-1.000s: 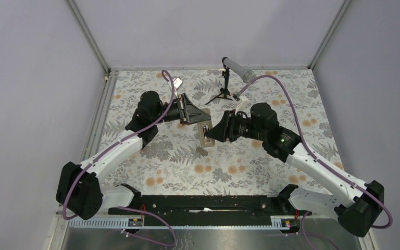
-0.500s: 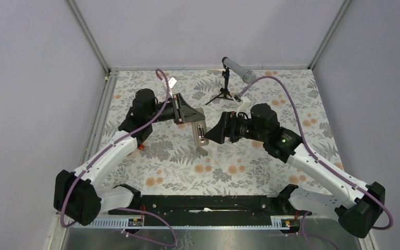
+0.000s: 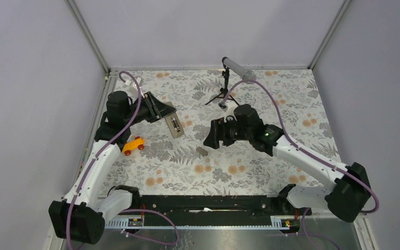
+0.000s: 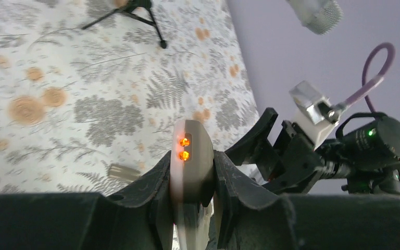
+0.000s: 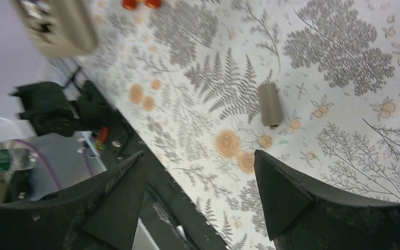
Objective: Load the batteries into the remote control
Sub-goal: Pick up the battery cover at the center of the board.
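remote control swung leftward toward the table edge.

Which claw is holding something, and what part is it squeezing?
The left claw grips the remote control by its two sides. The right claw holds nothing.
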`<state>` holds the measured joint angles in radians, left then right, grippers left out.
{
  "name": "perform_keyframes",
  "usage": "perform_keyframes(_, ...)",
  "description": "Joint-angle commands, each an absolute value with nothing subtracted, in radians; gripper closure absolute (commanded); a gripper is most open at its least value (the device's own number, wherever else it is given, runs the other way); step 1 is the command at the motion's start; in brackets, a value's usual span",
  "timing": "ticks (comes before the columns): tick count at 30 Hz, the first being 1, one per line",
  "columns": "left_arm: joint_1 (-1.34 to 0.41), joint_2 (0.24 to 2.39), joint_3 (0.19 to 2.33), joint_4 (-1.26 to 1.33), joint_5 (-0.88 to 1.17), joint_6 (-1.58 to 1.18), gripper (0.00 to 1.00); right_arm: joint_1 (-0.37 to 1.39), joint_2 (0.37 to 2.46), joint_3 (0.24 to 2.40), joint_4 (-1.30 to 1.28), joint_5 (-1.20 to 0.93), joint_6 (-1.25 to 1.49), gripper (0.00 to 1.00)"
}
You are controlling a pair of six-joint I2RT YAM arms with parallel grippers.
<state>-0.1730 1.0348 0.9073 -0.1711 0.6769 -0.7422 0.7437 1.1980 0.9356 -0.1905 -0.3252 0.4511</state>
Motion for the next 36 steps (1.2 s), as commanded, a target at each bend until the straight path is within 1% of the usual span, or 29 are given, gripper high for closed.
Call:
perform_keyframes(1,-0.136,0.958,0.909,-0.297,0.496,-0.676,1.00,0.808,1.283,0.922,-0.176,-0.213,0.296,0.23)
perform_keyframes(3,-0.117,0.920,0.898,-0.324,0.433,-0.683,1.00,0.821,1.353,0.943,-0.198,-0.139,0.280,0.30)
perform_keyframes(4,-0.108,0.904,0.892,-0.326,0.419,-0.685,1.00,0.823,1.392,0.957,-0.215,-0.109,0.283,0.35)
perform_keyframes(5,-0.102,0.890,0.888,-0.328,0.409,-0.686,1.00,0.824,1.429,0.972,-0.229,-0.105,0.283,0.38)
perform_keyframes(6,-0.096,0.878,0.887,-0.328,0.409,-0.685,1.00,0.828,1.470,0.989,-0.242,-0.109,0.275,0.38)
perform_keyframes(9,-0.088,0.860,0.896,-0.341,0.411,-0.674,1.00,0.875,1.593,1.051,-0.297,-0.103,0.193,0.31)
perform_keyframes(12,-0.080,0.859,0.898,-0.359,0.417,-0.671,1.00,0.937,1.709,1.134,-0.383,-0.029,0.100,0.28)
perform_keyframes(17,-0.051,0.850,0.886,-0.366,0.422,-0.670,1.00,0.957,1.830,1.234,-0.455,0.047,0.070,0.32)
perform_keyframes(21,-0.026,0.835,0.884,-0.377,0.430,-0.659,1.00,0.959,1.875,1.281,-0.490,0.086,0.070,0.32)
perform_keyframes(24,-0.008,0.834,0.886,-0.382,0.441,-0.652,1.00,0.959,1.906,1.306,-0.514,0.088,0.066,0.32)
perform_keyframes(27,-0.002,0.840,0.887,-0.381,0.458,-0.650,1.00,0.958,1.935,1.324,-0.524,0.041,0.066,0.32)
perform_keyframes(29,0.015,0.844,0.889,-0.379,0.466,-0.649,1.00,0.957,1.955,1.346,-0.540,0.005,0.071,0.36)
perform_keyframes(32,0.027,0.849,0.892,-0.379,0.479,-0.648,1.00,0.957,1.984,1.365,-0.563,0.003,0.080,0.41)
perform_keyframes(36,0.029,0.854,0.882,-0.363,0.502,-0.660,1.00,0.949,1.996,1.368,-0.563,0.003,0.086,0.45)
